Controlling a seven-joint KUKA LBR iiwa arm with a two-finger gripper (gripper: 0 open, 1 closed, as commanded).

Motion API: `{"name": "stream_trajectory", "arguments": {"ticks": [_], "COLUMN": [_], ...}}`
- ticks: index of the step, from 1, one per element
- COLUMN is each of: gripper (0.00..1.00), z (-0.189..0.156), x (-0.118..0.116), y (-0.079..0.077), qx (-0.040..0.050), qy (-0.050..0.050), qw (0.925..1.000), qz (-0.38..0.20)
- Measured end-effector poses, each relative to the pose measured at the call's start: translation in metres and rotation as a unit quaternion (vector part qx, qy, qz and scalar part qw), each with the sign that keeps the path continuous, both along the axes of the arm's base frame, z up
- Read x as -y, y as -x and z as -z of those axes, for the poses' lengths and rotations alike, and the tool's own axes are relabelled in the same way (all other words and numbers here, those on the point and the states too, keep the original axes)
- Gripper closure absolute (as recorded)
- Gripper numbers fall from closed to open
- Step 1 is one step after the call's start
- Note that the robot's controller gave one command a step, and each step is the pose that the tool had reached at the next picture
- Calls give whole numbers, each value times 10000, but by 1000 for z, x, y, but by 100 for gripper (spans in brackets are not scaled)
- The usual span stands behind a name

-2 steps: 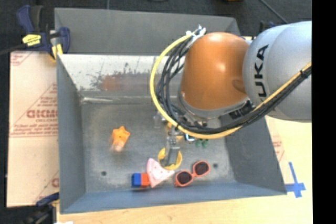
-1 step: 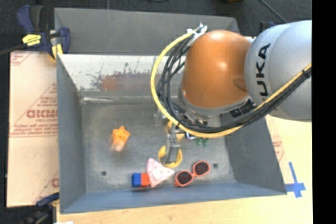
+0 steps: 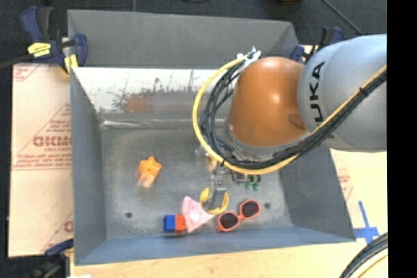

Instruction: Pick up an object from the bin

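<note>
Reaching down into the grey metal bin (image 3: 88,166), the gripper (image 3: 218,200) hangs with its tip over the upper right edge of a pale pink, flat, triangular piece (image 3: 193,213). This piece lies near the bin's lower wall, between a small blue block (image 3: 172,223) and red round-lensed plastic sunglasses (image 3: 238,214). Whether the gripper is open or closed cannot be told. A small orange toy (image 3: 148,170) sits well apart, leftward.
</note>
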State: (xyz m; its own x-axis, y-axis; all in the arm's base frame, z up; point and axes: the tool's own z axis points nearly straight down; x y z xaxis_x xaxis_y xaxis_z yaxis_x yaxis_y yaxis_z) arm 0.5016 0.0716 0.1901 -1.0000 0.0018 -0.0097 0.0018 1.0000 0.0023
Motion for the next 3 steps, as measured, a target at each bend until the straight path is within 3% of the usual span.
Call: {"name": "stream_trajectory", "arguments": {"ticks": [1, 2, 3], "gripper": [0, 0, 0], "z": [32, 64, 107], "x": [28, -13, -25], "y": [7, 18, 20], "qx": [-53, -30, -3], "qy": [17, 27, -2], "qw": [9967, 9884, 9824], "qz": [-809, -1518, -1870]}}
